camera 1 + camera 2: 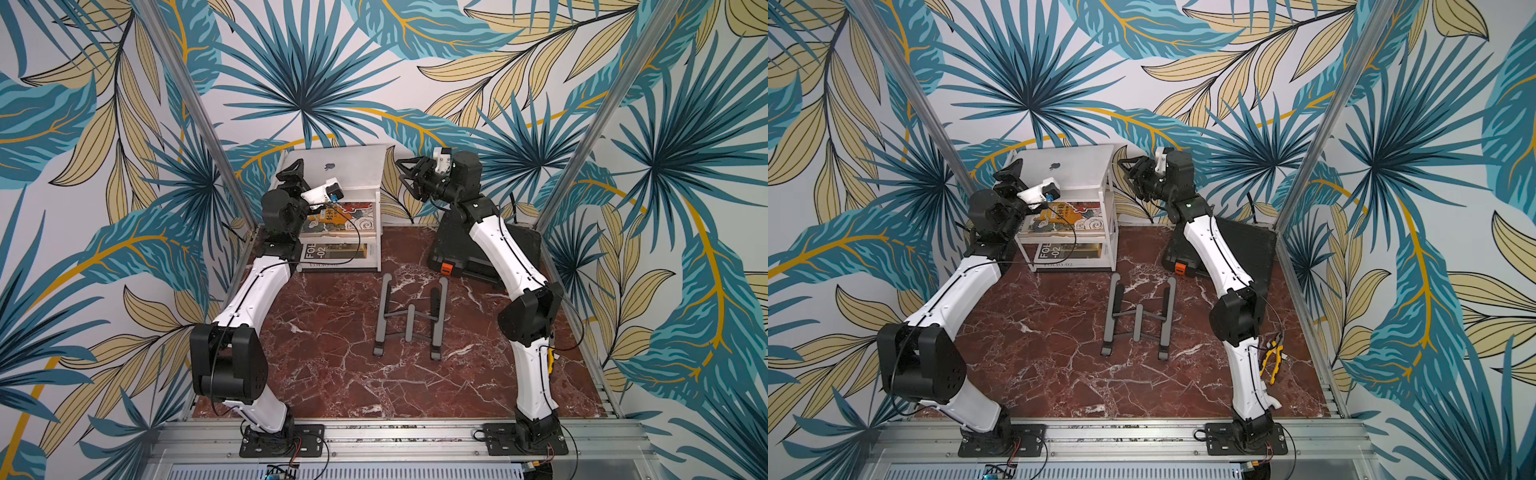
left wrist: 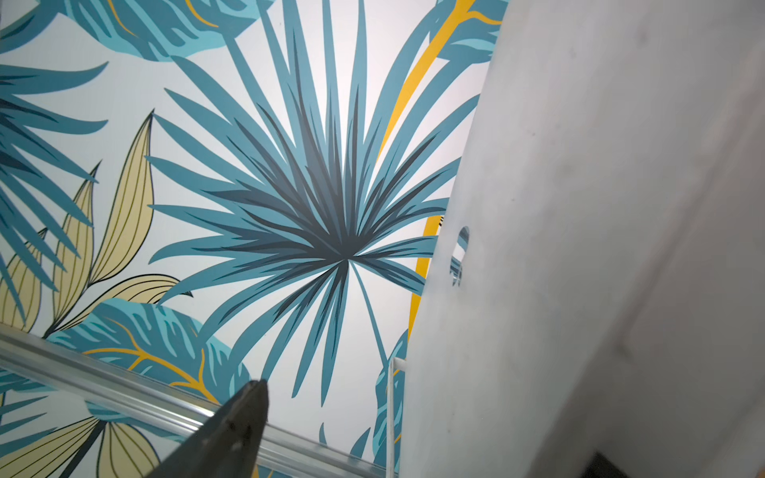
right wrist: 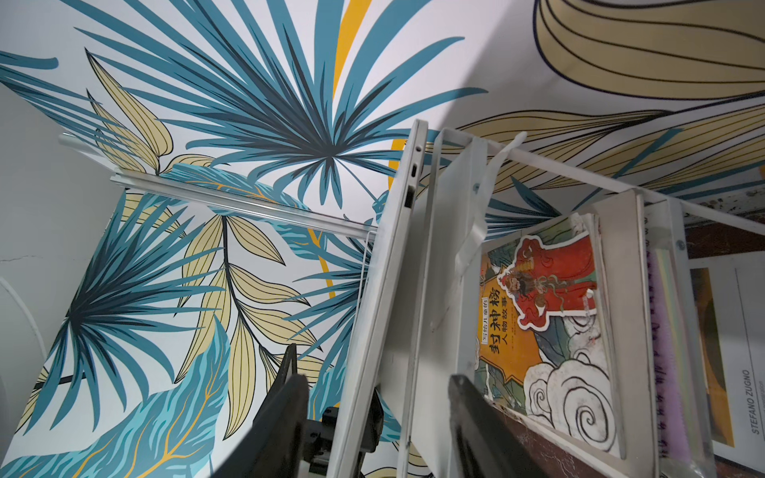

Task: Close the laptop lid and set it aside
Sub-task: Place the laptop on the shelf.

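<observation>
**Closed laptop on the rack, both arms at its sides.** The laptop [image 1: 345,176] lies flat on top of the white shelf rack [image 1: 377,232] at the back of the counter [image 1: 332,374]. In both top views the laptop lid [image 1: 1067,170] is shut, logo upward.

My left end effector [image 1: 292,171] is at the laptop's left edge, released. In the left wrist view one fingertip [image 2: 248,414] stands clear of the shell.

My right end effector [image 1: 409,174] is just beside the rack's right edge, jaws apart, grasping nothing. Its wrist view shows the laptop's side edge and the shelf top in line with the gap.

*Handling, as I judge it:* a thin, rigid, fairly heavy slab with a smooth metal skin that may slip, and fragile at the screen. I would take it by its opposite side edges with both arms, pinching lid and base together.

*Count:* one laptop, one rack, two end effectors, one grey folding stand [image 1: 409,318], and two book covers [image 1: 340,220] showing on the shelves.
</observation>
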Motion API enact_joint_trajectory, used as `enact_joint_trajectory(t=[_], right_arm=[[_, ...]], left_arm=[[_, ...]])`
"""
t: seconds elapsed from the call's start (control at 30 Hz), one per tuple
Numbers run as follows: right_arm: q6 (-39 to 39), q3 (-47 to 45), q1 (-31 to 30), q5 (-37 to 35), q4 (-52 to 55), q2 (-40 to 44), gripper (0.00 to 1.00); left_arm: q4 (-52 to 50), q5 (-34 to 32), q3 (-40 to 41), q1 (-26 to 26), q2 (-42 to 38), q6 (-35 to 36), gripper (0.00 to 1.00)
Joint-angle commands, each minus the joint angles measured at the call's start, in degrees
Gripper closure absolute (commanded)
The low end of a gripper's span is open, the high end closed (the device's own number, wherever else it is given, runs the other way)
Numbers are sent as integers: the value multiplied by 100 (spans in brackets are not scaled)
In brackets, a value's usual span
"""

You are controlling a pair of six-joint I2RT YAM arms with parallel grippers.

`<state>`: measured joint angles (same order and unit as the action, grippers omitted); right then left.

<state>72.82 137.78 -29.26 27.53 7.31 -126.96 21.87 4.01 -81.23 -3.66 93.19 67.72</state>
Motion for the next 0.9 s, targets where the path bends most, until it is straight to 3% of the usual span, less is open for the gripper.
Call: enact_joint_trajectory(t=[0.0,0.2,0.63,0.87], right_arm=[[-72,-73,-31,65,-176,220,42],[-2,-2,-39,123,-230,149,43],[-118,1125,-135,392,327,-490,43],[-325,1114,-137,351,646,-556,43]], left_arm=[[-385,-190,158,11,154,-54,2],[-300,-421,322,-171,183,152,0],[-199,-625,504,-445,103,252,0],[-200,-718,494,-592,157,242,5]])
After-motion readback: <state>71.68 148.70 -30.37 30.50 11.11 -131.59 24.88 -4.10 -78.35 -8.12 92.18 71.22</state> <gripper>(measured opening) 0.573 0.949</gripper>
